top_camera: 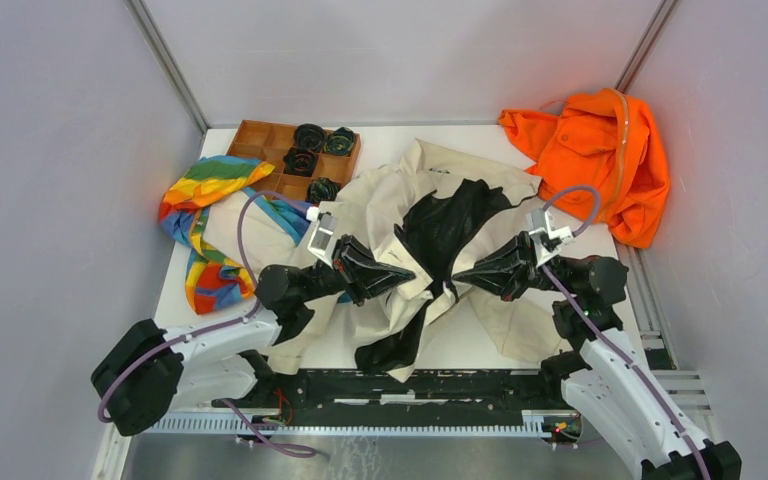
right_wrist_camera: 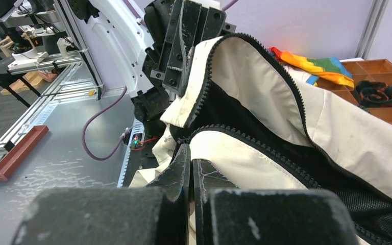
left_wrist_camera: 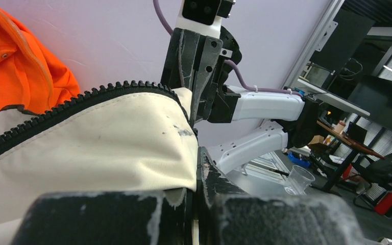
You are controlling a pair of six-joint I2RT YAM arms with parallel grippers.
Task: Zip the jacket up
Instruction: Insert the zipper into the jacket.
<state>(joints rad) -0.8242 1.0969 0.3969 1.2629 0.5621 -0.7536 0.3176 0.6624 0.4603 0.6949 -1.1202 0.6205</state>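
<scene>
Two front edges of the jacket, judged limp and light, were pinched: left gripper and right gripper each clenched beside its zipper teeth.

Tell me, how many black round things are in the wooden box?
4 rings. Two sit side by side at the back, one in the middle, one nearest the jacket. The jacket may hide more.

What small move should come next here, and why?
Probably draw the left gripper and right gripper closer together, lining up the two zipper edges. Both are shut on front edges of the jacket, tips facing each other, and the zipper teeth run as two separate rows with black lining showing between them.
</scene>
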